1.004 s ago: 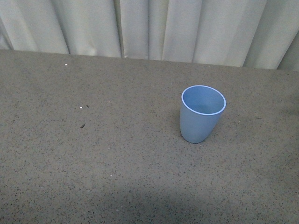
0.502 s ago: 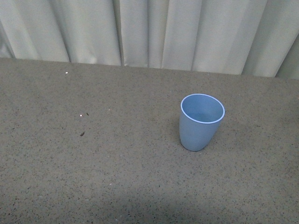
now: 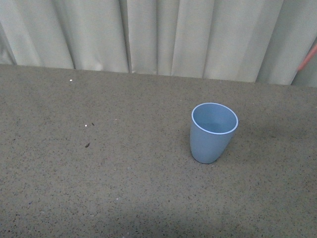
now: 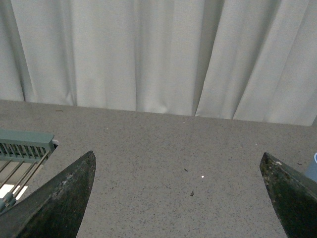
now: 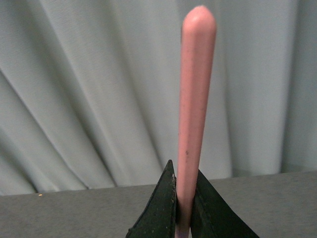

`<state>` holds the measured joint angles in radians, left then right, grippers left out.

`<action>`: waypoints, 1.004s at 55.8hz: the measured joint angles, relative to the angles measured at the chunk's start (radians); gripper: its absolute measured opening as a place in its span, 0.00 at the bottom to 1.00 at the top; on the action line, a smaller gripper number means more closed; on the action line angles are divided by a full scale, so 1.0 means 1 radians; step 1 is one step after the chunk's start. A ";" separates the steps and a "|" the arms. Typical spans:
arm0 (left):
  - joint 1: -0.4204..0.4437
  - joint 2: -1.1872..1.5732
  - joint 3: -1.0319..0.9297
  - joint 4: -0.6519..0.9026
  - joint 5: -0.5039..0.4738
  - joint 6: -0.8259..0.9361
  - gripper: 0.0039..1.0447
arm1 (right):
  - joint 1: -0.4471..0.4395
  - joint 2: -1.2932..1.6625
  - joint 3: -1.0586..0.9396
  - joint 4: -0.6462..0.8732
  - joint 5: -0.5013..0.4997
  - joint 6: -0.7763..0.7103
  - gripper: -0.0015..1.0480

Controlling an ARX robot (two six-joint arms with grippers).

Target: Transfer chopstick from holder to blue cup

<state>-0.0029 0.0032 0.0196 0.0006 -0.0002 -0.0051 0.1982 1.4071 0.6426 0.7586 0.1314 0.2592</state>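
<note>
A: Surroundings, item by item?

B: Grey speckled table (image 3: 99, 188); pleated pale curtain (image 3: 158, 34) along its far edge; a few small dark and white specks (image 3: 87, 145) on the left half of the surface; green slatted rack (image 4: 25, 146), seen only in the left wrist view, at the table's left side; nothing stands close around the blue cup (image 3: 213, 133).

A: Cup condition?

B: Upright, right of centre in the front view, mouth open, interior showing no contents; a sliver of it also at the edge of the left wrist view.

A: Pincers?

B: Right gripper (image 5: 184, 208): fingers closed tight on the chopstick (image 5: 194, 99), which rises straight out between them, rounded end uppermost against the curtain; left gripper (image 4: 178, 198): fingers spread wide, holding nothing, touching nothing, above bare table.

A: Chopstick location against the cup?

B: A short salmon streak at the far right edge of the front view, high, well apart from the cup, to its right.

A: Edges, free room?

B: Table's far edge meets the curtain; open surface on every side of the cup; the space above its rim is unobstructed.
</note>
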 joint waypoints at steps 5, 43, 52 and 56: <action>0.000 0.000 0.000 0.000 0.000 0.000 0.94 | 0.099 0.105 -0.011 0.108 0.037 0.058 0.03; 0.000 0.000 0.000 0.000 0.000 0.000 0.94 | 0.161 0.248 -0.087 0.198 0.084 0.119 0.03; 0.000 0.000 0.000 0.000 0.000 0.000 0.94 | 0.161 0.266 -0.092 0.200 0.086 0.123 0.03; 0.000 0.000 0.000 0.000 0.000 0.000 0.94 | 0.159 0.267 -0.092 0.190 0.090 0.125 0.13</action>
<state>-0.0029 0.0032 0.0196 0.0006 -0.0002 -0.0051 0.3573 1.6737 0.5503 0.9489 0.2218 0.3843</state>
